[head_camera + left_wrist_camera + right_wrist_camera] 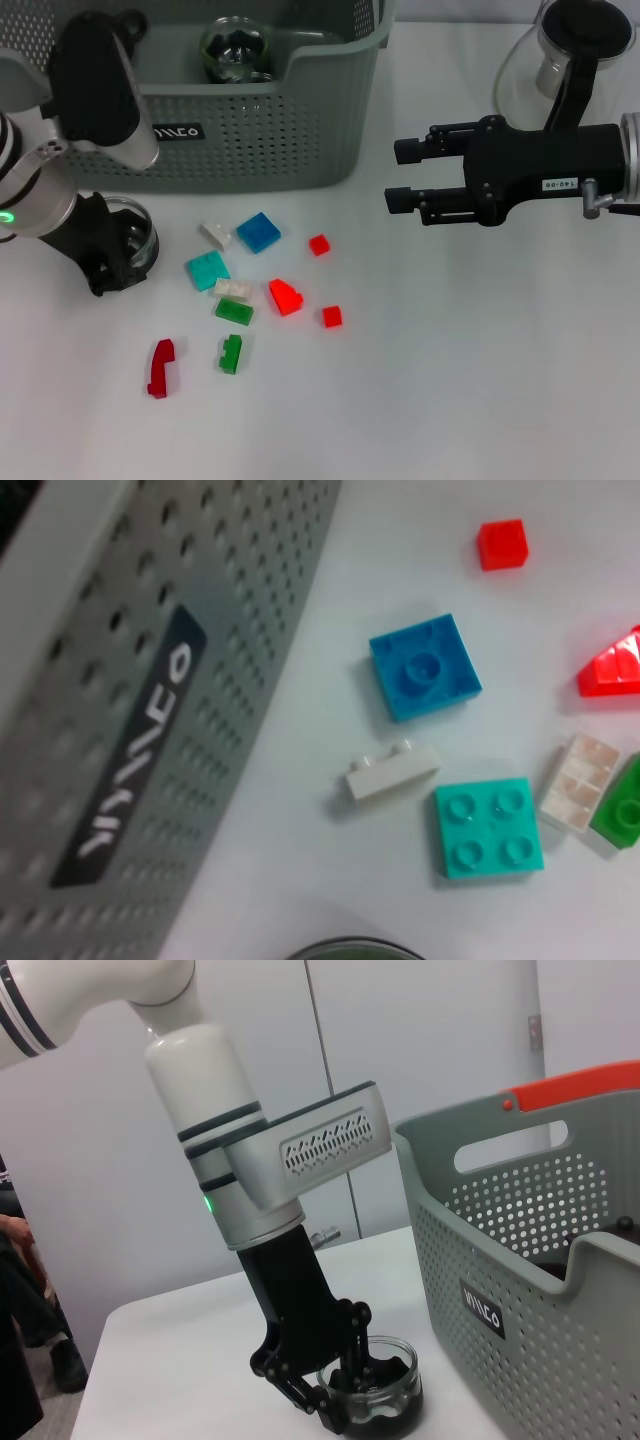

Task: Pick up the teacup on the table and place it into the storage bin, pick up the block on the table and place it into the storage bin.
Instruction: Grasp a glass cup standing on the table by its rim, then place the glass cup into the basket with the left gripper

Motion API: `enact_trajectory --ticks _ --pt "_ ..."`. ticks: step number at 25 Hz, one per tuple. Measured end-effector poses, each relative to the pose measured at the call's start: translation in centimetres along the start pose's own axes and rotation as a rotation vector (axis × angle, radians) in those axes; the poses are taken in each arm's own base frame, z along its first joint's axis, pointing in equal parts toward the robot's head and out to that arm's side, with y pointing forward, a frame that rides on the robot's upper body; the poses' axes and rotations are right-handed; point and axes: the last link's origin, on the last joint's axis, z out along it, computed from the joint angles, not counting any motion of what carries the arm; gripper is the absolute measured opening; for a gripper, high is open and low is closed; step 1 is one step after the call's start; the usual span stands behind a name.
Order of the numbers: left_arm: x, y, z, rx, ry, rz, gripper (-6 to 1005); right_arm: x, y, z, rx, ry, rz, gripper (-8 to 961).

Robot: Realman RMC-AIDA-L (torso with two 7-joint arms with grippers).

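A white table (450, 400) fills most of the head view. At its far right corner stands a clear glass jug (520, 80) with a black lid (585, 30). In the right wrist view, a pale wall (420, 1060) stands behind the table, and someone in dark clothes (15, 1290) shows at the edge.

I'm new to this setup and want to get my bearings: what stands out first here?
The scatter of bright blocks on the white table, just in front of the grey-green storage bin, catches the eye first. At the robot's left, the left gripper is down around a glass teacup beside the bin. The right gripper hangs open over the table, to the right.
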Motion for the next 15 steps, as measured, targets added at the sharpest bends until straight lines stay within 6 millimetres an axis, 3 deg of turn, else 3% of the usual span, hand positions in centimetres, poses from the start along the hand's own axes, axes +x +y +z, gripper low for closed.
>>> enact_trajectory --ticks 3,10,15 --pt "-0.1 0.1 0.3 -0.012 -0.006 0.001 302 0.0 0.0 0.0 0.001 0.001 0.0 677" --pt "0.0 0.2 -0.1 -0.016 -0.005 0.008 73 -0.1 0.0 0.0 -0.001 -0.002 -0.002 677" --pt "-0.2 1.1 -3.3 -0.113 0.097 -0.027 42 -0.1 0.0 0.0 -0.002 -0.002 -0.005 676"
